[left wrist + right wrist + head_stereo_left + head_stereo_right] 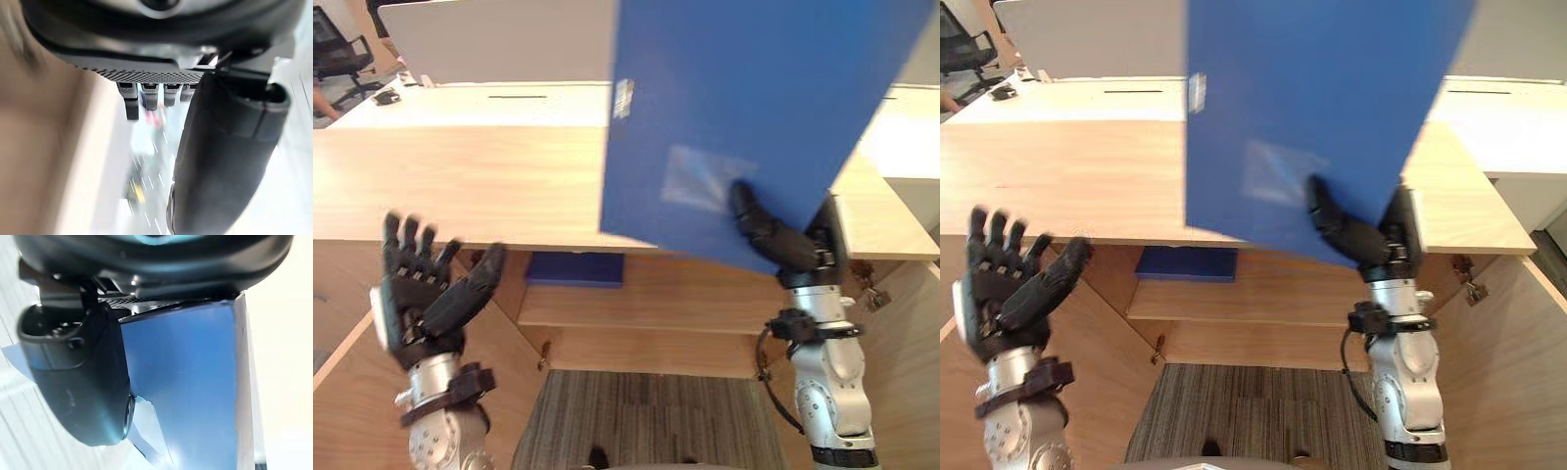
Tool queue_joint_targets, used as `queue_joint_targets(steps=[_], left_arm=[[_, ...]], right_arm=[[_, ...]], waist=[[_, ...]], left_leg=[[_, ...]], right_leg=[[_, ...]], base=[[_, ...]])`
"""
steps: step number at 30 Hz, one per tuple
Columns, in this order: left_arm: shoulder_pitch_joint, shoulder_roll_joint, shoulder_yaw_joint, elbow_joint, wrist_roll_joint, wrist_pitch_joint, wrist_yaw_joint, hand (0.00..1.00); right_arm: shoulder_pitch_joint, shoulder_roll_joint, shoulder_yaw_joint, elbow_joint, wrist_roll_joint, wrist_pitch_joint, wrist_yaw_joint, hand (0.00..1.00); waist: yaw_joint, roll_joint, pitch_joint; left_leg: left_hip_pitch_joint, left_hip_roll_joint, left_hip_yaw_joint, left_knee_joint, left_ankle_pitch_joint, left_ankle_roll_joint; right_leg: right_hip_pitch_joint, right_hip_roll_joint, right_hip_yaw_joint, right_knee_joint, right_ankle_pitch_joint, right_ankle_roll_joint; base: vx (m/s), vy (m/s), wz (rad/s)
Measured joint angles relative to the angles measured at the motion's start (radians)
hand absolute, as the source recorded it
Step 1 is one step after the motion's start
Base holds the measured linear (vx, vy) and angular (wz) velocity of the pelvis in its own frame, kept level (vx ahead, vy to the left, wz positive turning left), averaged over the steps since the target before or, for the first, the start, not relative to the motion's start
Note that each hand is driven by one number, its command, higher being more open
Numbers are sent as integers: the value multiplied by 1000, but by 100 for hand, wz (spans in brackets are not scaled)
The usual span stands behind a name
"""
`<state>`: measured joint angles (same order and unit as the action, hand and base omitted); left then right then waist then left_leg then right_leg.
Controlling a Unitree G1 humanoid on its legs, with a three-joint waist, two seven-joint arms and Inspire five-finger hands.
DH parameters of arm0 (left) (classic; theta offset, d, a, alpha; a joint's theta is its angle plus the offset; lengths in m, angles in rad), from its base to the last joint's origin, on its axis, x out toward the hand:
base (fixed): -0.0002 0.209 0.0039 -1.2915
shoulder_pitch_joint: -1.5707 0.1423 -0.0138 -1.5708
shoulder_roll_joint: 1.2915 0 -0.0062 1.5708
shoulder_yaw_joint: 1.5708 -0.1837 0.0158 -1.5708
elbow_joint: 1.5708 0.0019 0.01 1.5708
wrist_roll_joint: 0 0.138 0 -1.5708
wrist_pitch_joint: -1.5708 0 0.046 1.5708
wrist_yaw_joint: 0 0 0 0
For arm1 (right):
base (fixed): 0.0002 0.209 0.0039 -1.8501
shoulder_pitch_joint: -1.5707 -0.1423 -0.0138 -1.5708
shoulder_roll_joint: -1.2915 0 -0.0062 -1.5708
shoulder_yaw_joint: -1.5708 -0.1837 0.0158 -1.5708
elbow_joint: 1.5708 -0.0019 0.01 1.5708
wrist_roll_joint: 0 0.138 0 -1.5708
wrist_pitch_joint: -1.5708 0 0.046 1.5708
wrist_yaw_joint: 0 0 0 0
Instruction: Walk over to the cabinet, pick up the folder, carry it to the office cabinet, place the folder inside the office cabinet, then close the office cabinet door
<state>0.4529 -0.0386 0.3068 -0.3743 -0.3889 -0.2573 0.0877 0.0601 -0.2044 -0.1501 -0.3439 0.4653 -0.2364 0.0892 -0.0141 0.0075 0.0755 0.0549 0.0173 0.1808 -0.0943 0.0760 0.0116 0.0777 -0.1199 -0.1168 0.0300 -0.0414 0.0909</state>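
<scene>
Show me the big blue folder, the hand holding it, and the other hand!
blue folder (pixel 754 108): left eye view, middle of its front cover.
right hand (pixel 781 245): left eye view, base of the thumb pinching the cover's lower edge.
left hand (pixel 416 294): left eye view, the palm.

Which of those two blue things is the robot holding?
The big folder, upright and pinched at its lower edge by the right hand. The smaller blue item lies flat on the shelf below, with no hand on it.
</scene>
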Motion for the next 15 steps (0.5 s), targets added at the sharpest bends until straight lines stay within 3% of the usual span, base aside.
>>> queue_joint_targets(steps=[7, 12, 15], left_arm=[[35, -21, -67, 193, 100, 31, -28, 100], [-13, 12, -120, 600, 180, 82, -94, 100], [-51, 33, -119, 825, 293, 117, -90, 100]], right_arm=[[0, -3, 49, 0, -35, 0, -4, 0], [0, -20, 156, 2, -35, 0, 7, 0], [0, -32, 240, 21, -36, 0, 25, 0]], waist=[[-2, -1, -13], [-7, -4, -16], [-12, -8, -17]], left_leg=[[-6, 0, -4, 0, 2, -1], [-12, 4, 0, 0, 2, -1], [-13, 6, 6, 0, 2, -1]], right_leg=[[-3, -1, -4, 0, 0, 0], [-11, 0, -1, 0, 0, 0], [-17, 1, 6, 0, 0, 0]], base=[[-1, 0, 1], [-1, -2, -2], [5, 0, -6]])
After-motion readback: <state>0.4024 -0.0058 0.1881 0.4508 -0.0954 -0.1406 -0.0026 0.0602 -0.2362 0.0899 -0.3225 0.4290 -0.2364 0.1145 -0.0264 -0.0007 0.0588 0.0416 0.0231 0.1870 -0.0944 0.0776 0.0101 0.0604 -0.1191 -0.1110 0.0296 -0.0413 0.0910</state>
